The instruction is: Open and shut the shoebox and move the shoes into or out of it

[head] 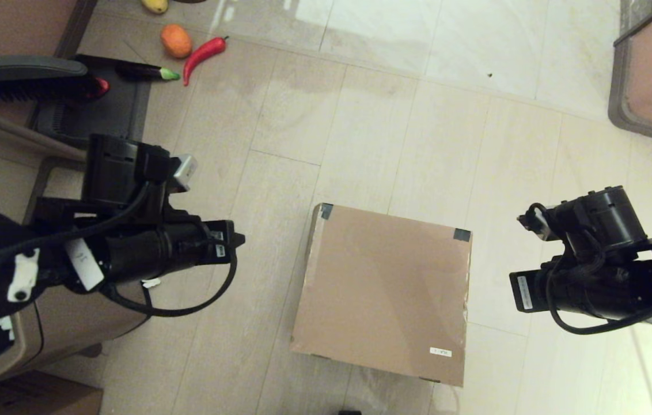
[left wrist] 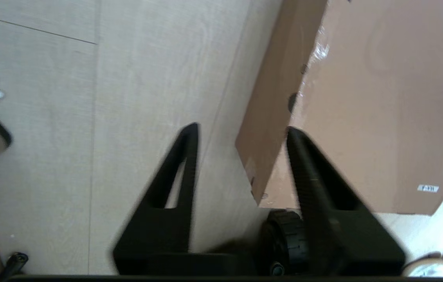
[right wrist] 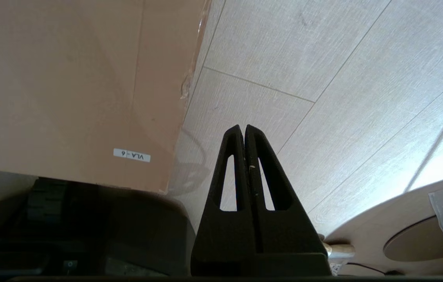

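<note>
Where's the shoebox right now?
The shoebox sits closed on the floor, centre of the head view, between the left pincer and right pincer.

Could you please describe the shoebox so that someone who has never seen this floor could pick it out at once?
On the pale tiled floor, look between the two black arms: the shoebox sits there, lid closed. It is the large, plain brown, nearly square carton with dark tape on its two far corners and a small white sticker near one near corner.

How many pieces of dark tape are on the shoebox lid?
2: the dark tape on the shoebox lid's far-left corner, another on its far-right corner. Other sides are hidden.
</note>
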